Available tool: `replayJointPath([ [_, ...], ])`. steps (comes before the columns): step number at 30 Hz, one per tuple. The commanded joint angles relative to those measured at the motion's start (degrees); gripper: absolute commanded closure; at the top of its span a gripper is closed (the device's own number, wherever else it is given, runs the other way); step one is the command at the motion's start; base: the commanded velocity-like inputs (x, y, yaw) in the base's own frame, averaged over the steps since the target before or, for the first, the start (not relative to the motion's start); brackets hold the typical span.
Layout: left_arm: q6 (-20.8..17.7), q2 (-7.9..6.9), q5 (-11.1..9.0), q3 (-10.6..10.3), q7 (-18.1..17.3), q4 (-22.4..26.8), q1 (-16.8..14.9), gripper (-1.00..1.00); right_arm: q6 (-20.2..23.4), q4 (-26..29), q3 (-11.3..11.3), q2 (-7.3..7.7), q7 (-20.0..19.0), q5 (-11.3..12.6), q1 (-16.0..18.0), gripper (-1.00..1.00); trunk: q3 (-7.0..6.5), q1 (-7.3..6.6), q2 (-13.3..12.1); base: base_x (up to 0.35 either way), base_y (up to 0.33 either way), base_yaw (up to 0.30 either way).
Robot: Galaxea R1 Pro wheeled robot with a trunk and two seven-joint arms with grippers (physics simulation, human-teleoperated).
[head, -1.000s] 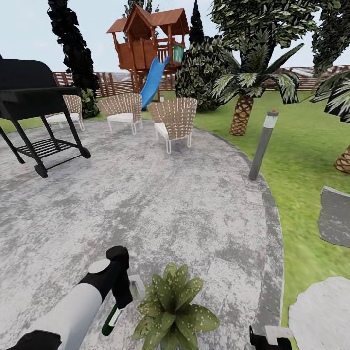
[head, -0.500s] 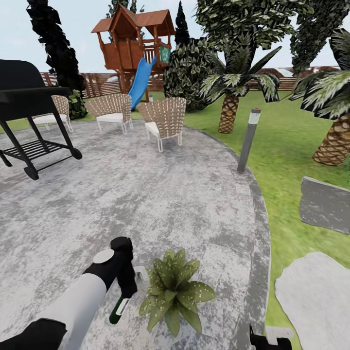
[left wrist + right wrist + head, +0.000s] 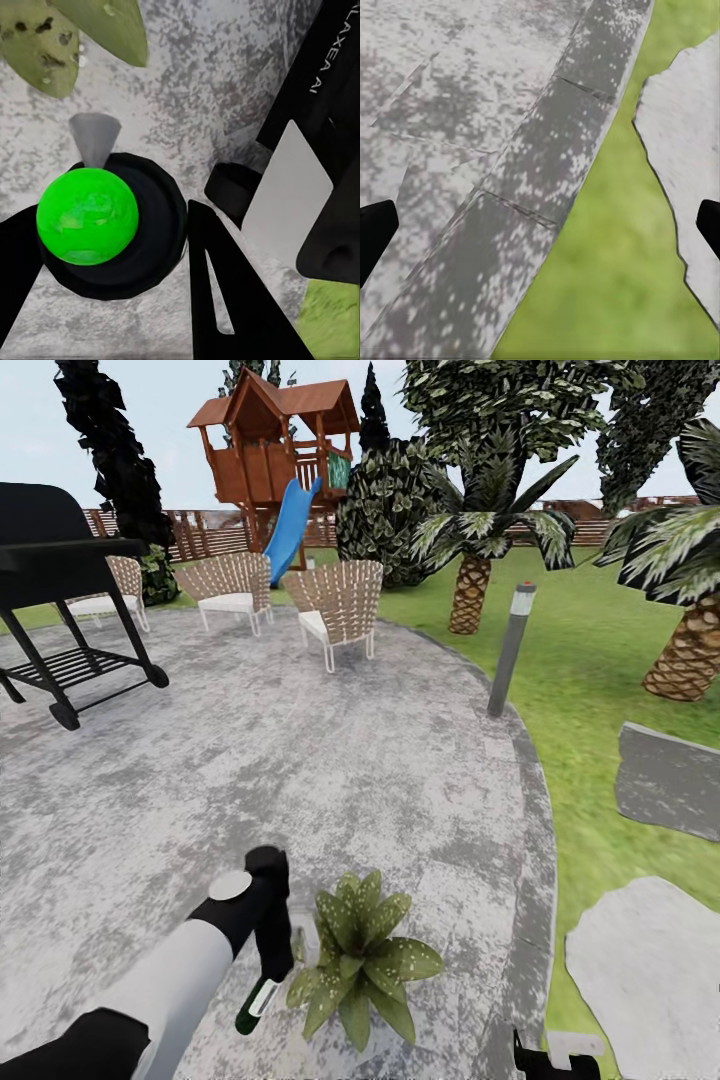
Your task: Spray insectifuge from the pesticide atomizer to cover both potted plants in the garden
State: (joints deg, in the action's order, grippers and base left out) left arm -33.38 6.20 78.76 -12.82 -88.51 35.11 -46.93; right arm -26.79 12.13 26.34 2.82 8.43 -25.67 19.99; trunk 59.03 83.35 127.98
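My left gripper is shut on the pesticide atomizer, a slim dark green bottle with a white band, held tilted just above the stone patio. The bottle hangs right beside a potted plant, a low rosette of speckled green leaves. In the left wrist view the atomizer sits between the black fingers, and its grey nozzle points toward the plant's leaves. My right gripper is open over the patio's edge, and it also shows at the bottom of the head view.
A black grill stands at the left and wicker chairs at the back of the patio. A grey lamp post marks the patio's right rim. Stepping stones lie on the lawn, with palms and a playhouse with a slide behind.
The head view shifted first, so the camera moved. Since then my left gripper has carried the atomizer a little right and down, closer to the plant. The right gripper has stayed put.
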Motion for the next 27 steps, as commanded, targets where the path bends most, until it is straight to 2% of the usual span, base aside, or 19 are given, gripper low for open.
replayJointPath([
  [1,-0.64,-0.02,0.21,-0.05,-0.38,0.05,0.08,1.00,-0.19,-0.09,0.29,-0.01,0.27,-0.61,0.05,-1.00,0.05,-0.02,0.02,-0.193,0.000,0.000],
  [10,-1.25,0.15,-0.01,0.21,0.13,0.81,0.09,1.00,-0.19,-0.09,0.29,-0.01,0.27,-0.61,0.05,-1.00,0.05,-0.02,0.02,-0.278,-0.104,0.000],
  [16,-1.51,-0.52,0.08,0.40,0.36,0.82,0.09,1.00,-0.19,-0.09,0.29,-0.02,0.27,-0.61,0.05,-1.00,0.05,-0.02,0.02,-0.038,-0.264,0.007],
  [22,-1.53,-2.75,0.06,0.51,2.43,0.07,0.23,1.00,-0.19,-0.09,0.29,-0.02,0.27,-0.61,0.05,-1.00,0.05,-0.02,0.02,0.000,-0.055,0.225],
  [27,-1.67,-3.04,0.00,0.49,2.58,0.05,0.25,1.00,-0.19,-0.09,0.29,-0.03,0.27,-0.61,0.05,-1.00,0.05,-0.02,0.02,0.000,-0.001,0.275],
])
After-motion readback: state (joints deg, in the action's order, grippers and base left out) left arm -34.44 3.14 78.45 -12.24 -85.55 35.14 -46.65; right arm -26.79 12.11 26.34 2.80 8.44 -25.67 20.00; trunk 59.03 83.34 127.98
